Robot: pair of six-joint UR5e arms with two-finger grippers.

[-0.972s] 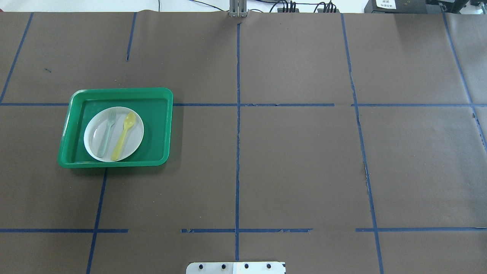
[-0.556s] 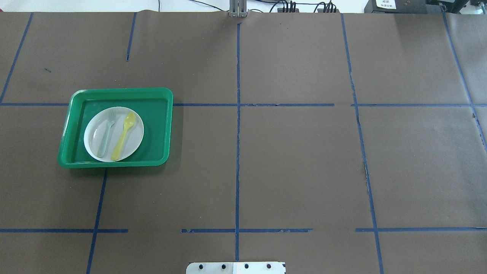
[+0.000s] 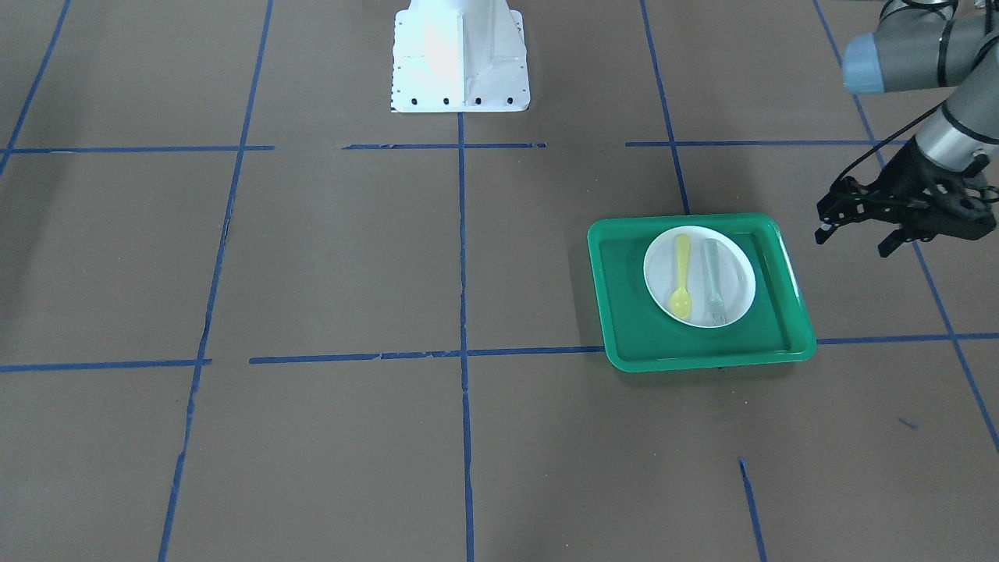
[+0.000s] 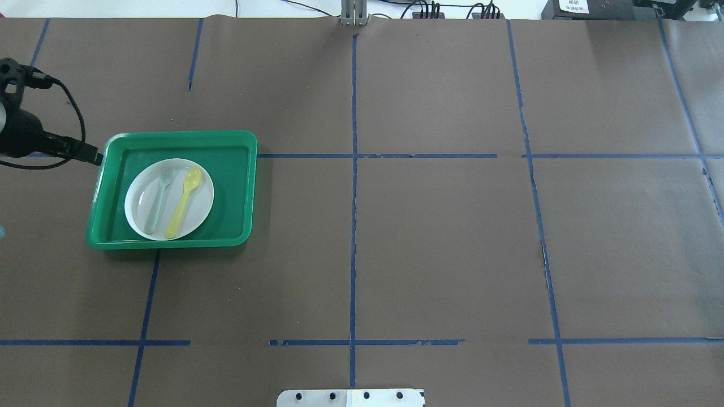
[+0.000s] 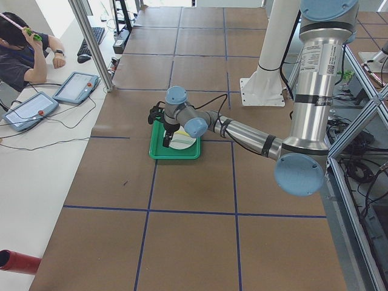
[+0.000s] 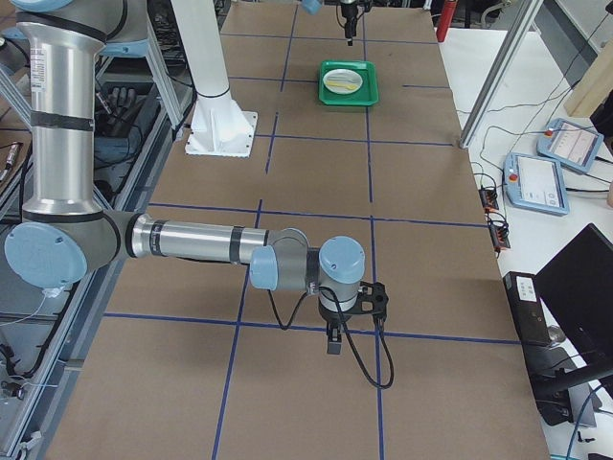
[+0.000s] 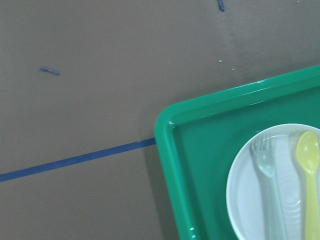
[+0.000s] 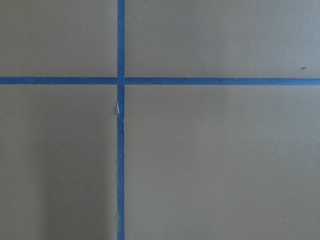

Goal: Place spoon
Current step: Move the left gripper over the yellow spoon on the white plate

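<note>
The yellow spoon lies on a white plate inside a green tray, next to a pale grey-green fork. The front-facing view shows the spoon on the plate in the tray. My left gripper hangs open and empty above the table just outside the tray's edge. Its wrist view shows the tray corner, the fork and the spoon. My right gripper is far off over bare table; it is open.
The table is covered in brown paper with blue tape lines. The white robot base stands at the middle of the near edge. Operators' tablets lie on a side desk beyond the table.
My left arm has come into the overhead view at the left edge, beside the tray. The spoon, fork, plate and tray have not moved.
</note>
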